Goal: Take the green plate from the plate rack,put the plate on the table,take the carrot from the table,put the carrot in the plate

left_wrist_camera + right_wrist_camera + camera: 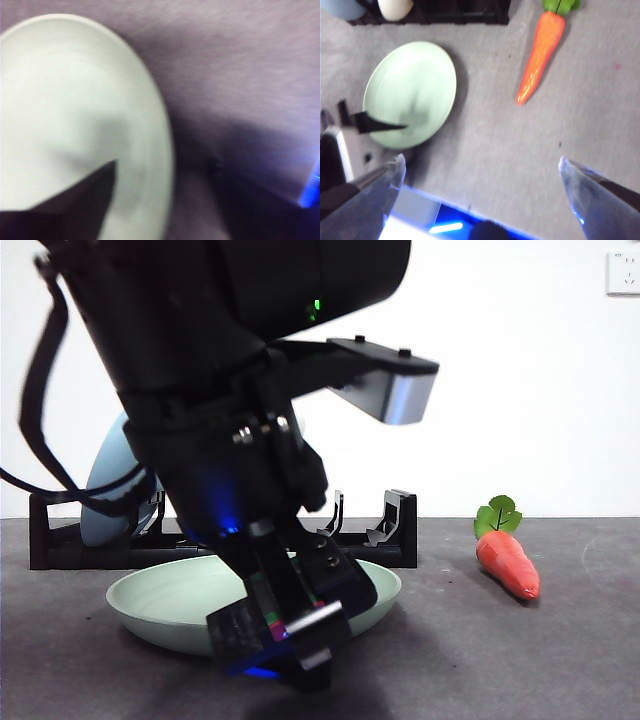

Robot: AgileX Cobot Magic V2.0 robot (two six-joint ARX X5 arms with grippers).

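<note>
The green plate (150, 605) lies flat on the table (560, 660) in front of the plate rack (60, 540). My left gripper (290, 640) is low at the plate's near rim. In the left wrist view the green plate (65, 100) fills one side, and the left gripper (162, 167) is open with one jaw over the plate and one outside the rim. The carrot (508, 560) lies on the table to the right, leaves toward the back. My right gripper (481, 161) is open and empty, high above the table, between the green plate (410, 85) and the carrot (540, 55).
A light blue plate (105, 480) stands in the rack's left end. The right wrist view also shows the light blue plate (342, 7) and a cream-white plate (395, 7) in the rack (460, 15). A wall socket (622, 272) is at the far right.
</note>
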